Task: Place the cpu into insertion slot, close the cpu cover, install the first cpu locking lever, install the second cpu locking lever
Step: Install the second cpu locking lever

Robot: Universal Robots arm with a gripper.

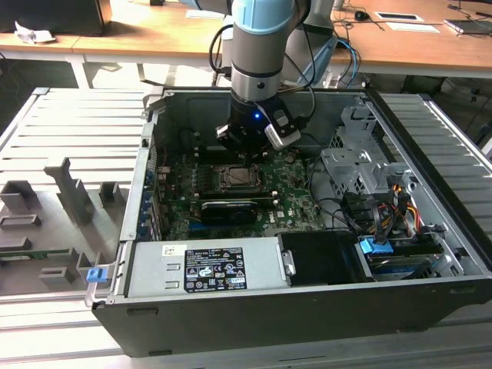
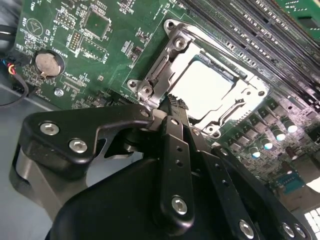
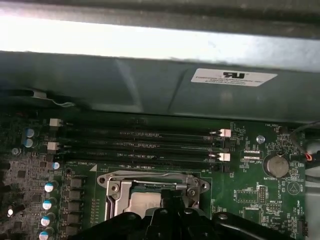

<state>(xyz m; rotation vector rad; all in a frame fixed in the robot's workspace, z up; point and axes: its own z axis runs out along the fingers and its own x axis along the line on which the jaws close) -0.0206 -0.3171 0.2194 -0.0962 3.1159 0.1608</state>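
The cpu (image 2: 205, 86), with its pale silvery top, lies in the insertion slot (image 2: 150, 75) on the green motherboard. The cpu cover (image 2: 243, 97) lies flat around it as a metal frame. In both wrist views my gripper (image 2: 172, 101) has its black fingers pressed together, their tips at the socket's edge beside the cpu with nothing between them. In the first wrist view the cpu (image 3: 142, 202) and cover (image 3: 116, 186) sit just beyond my gripper (image 3: 168, 200). In the exterior view my gripper (image 1: 242, 147) hangs over the far rim of the insertion slot (image 1: 237, 178).
The motherboard (image 1: 288, 192) lies inside an open computer case (image 1: 307, 307). Long black memory slots (image 3: 140, 135) run beside the socket, and a coin battery (image 3: 276, 165) sits close by. A power supply (image 1: 204, 269) and drive cage with cables (image 1: 361, 173) crowd the case.
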